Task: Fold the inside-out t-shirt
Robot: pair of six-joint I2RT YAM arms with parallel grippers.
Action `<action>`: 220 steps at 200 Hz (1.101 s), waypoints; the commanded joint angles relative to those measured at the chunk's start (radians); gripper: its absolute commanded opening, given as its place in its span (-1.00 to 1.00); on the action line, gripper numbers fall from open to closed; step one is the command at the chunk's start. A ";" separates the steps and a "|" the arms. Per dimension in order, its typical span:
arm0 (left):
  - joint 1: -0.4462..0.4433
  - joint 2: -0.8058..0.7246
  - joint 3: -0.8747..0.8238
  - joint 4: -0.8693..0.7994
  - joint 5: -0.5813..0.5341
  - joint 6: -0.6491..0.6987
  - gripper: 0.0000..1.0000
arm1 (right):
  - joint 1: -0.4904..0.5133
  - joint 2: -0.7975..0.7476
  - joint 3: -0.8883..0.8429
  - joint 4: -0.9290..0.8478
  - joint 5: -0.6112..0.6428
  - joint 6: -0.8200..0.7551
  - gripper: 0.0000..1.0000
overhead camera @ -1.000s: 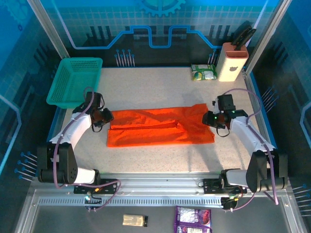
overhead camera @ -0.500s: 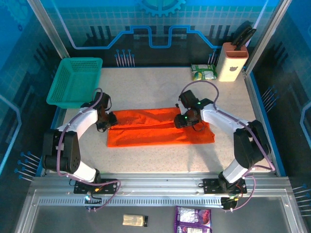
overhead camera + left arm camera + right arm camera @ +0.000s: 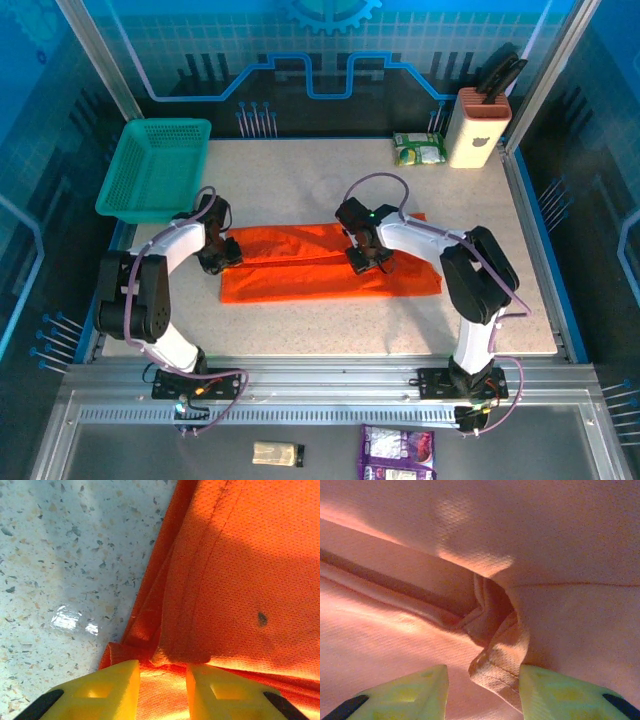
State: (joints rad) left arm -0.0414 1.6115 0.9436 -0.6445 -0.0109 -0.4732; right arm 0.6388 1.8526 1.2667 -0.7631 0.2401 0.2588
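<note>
The inside-out t-shirt (image 3: 300, 278) lies as a long orange-red strip across the middle of the table. My left gripper (image 3: 222, 252) sits at the strip's left end. Seen from the left wrist, its yellow fingers (image 3: 117, 690) stand apart over the cloth (image 3: 240, 570), and a layered corner lies at their tips. My right gripper (image 3: 366, 260) is down on the middle of the strip. From the right wrist, a raised hem fold (image 3: 502, 655) stands in the open gap of that gripper (image 3: 482, 695), against the right finger.
A teal mesh basket (image 3: 155, 165) stands at the back left. A green packet (image 3: 419, 149) and a white block with dark handles (image 3: 478, 125) are at the back right. Bare speckled tabletop (image 3: 300, 185) lies behind the shirt.
My right arm has swung from the shirt's right end leftward to its middle. The left gripper has stayed at the left end, shifting slightly onto the cloth.
</note>
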 commanded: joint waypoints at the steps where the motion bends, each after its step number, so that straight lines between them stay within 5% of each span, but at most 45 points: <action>1: 0.010 0.023 0.012 0.015 -0.008 -0.008 -0.47 | 0.018 0.032 0.026 -0.027 0.055 -0.001 -0.28; 56: 0.011 0.033 0.056 0.015 -0.030 -0.001 -0.93 | 0.019 -0.030 0.028 -0.066 0.067 0.002 -1.00; 171: 0.015 0.039 0.075 -0.017 -0.060 0.036 -0.90 | 0.018 -0.097 0.017 -0.182 -0.064 -0.045 -1.00; 220: 0.015 -0.020 0.074 -0.026 -0.027 0.028 -0.45 | -0.029 -0.143 0.013 -0.150 -0.193 -0.024 -0.30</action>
State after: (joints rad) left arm -0.0345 1.6409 1.0149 -0.6357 -0.0631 -0.4549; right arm 0.6392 1.7596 1.2743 -0.9123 0.1410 0.2207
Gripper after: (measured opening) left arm 0.228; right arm 0.297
